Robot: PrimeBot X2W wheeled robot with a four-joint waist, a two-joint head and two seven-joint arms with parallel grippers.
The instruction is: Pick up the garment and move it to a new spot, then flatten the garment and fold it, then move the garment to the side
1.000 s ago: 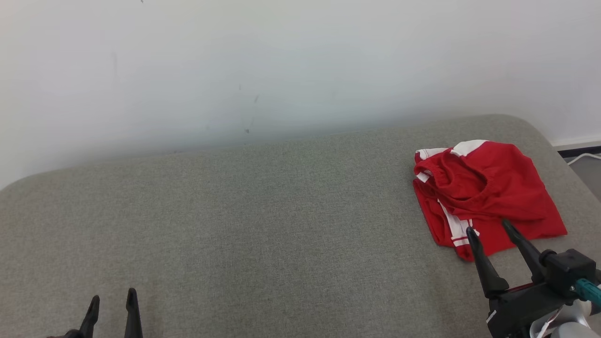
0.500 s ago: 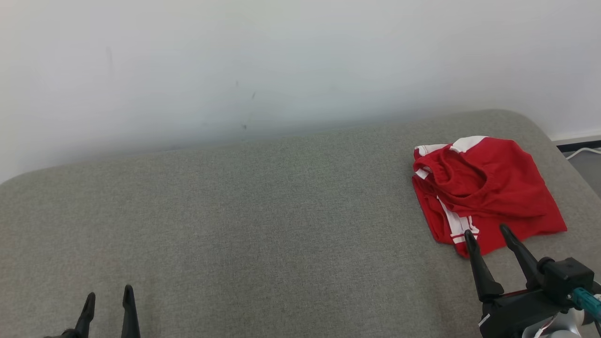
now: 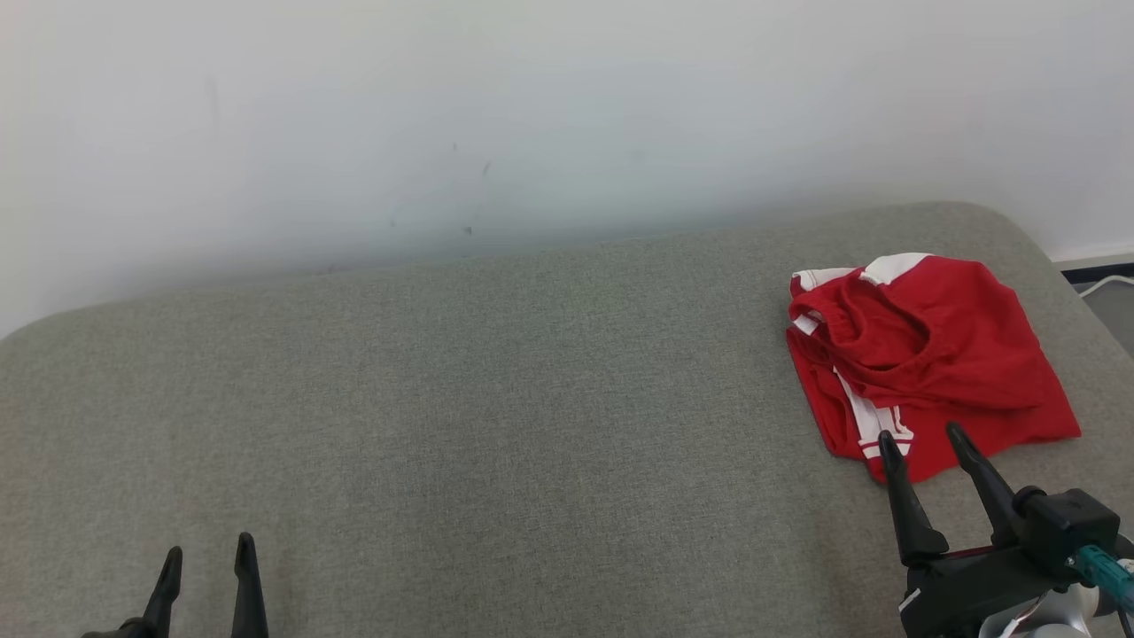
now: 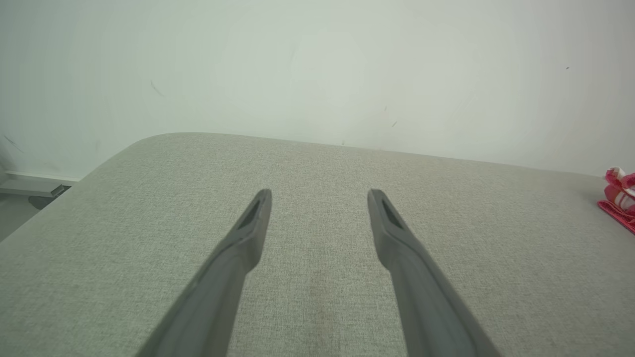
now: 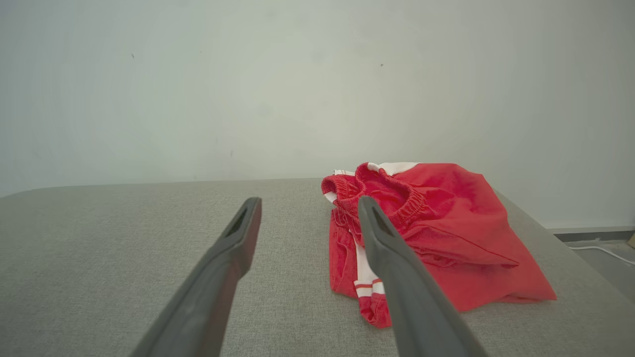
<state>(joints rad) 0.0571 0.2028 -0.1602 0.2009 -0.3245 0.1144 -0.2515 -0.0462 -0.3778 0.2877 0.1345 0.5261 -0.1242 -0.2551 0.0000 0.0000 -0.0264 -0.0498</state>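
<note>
**Task item.** The garment (image 3: 930, 354) — red shorts with white side stripes and a gathered elastic waistband — is found in a loose, rumpled fold near the far right corner of the grey fabric-covered worktop (image 3: 532, 399). The waistband is turned up at the far left of the heap. A striped hem is directed toward the near edge. The cloth is seen to rest wholly on the worktop.

**Right tool.** The right tool (image 3: 920, 432) is recorded at the near right corner, with its two dark fingers spread apart and nothing held between them. In the head view the fingertips overlap the garment's near hem. In the right wrist view one finger (image 5: 397, 267) is seen in front of the striped hem, and the other lies over bare fabric to the garment's left. Whether the cloth is touched cannot be told (neither view settles it).

**Left tool.** The left tool (image 3: 208, 544) is noted by the near edge toward the left corner, well apart from the garment. Its fingers are likewise spread and empty. In the left wrist view bare worktop is seen between them, with a sliver of red cloth at the right margin.

**Surroundings.** A pale wall (image 3: 532, 106) is observed behind the far edge. A white cable (image 3: 1103, 284) is noted on the floor (image 3: 1112, 319) beyond the right edge.
</note>
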